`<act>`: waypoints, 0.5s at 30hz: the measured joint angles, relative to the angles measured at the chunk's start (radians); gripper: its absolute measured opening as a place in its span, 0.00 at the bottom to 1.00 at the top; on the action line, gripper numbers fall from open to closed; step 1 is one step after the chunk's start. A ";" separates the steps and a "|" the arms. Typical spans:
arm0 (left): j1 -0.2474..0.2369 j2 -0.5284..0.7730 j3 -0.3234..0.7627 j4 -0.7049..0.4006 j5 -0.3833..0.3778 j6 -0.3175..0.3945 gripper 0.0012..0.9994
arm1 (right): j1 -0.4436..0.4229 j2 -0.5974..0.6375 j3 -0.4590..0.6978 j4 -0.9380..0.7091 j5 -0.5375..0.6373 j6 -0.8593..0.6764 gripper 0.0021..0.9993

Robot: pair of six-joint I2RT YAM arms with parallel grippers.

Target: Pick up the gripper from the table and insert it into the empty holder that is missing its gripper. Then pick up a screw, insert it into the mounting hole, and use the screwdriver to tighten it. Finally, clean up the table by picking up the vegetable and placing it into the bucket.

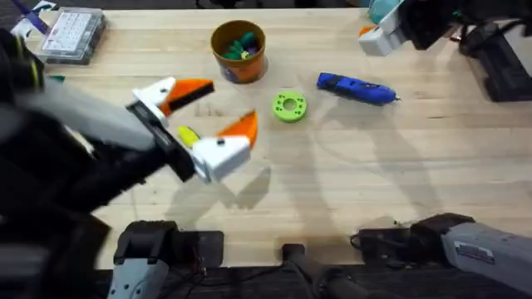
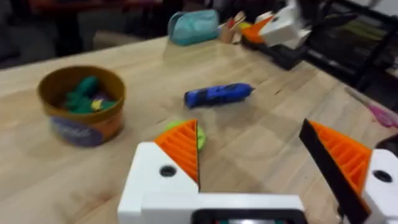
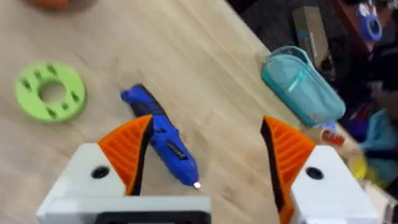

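Vegetable (image 1: 188, 134), one yellow-green piece, lies on the table (image 1: 349, 183) between my left gripper's (image 1: 212, 112) spread fingers. One bucket (image 1: 238, 51) holds what look like several toys. One screwdriver (image 1: 356, 89) lies near my right gripper (image 3: 205, 158), also spread.

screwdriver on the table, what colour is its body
Bright blue, with a silvery narrow tip. The screwdriver shows best in the right wrist view.
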 joint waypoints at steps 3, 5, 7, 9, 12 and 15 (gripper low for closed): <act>0.000 0.112 0.143 -0.192 -0.097 0.045 0.98 | 0.000 -0.043 0.000 -0.031 0.000 0.137 1.00; 0.000 0.179 0.231 -0.320 -0.173 0.064 0.99 | 0.000 -0.061 0.000 -0.065 0.000 0.225 1.00; 0.000 0.234 0.298 -0.403 -0.248 0.077 0.99 | 0.000 -0.072 0.000 -0.103 0.000 0.301 1.00; 0.000 0.275 0.343 -0.445 -0.312 0.084 0.99 | 0.000 -0.075 0.000 -0.148 0.000 0.361 1.00; 0.000 0.312 0.377 -0.458 -0.383 0.091 0.99 | 0.000 -0.075 0.000 -0.221 -0.001 0.410 1.00; 0.000 0.319 0.380 -0.496 -0.420 0.091 0.99 | 0.000 -0.075 0.000 -0.292 -0.002 0.464 1.00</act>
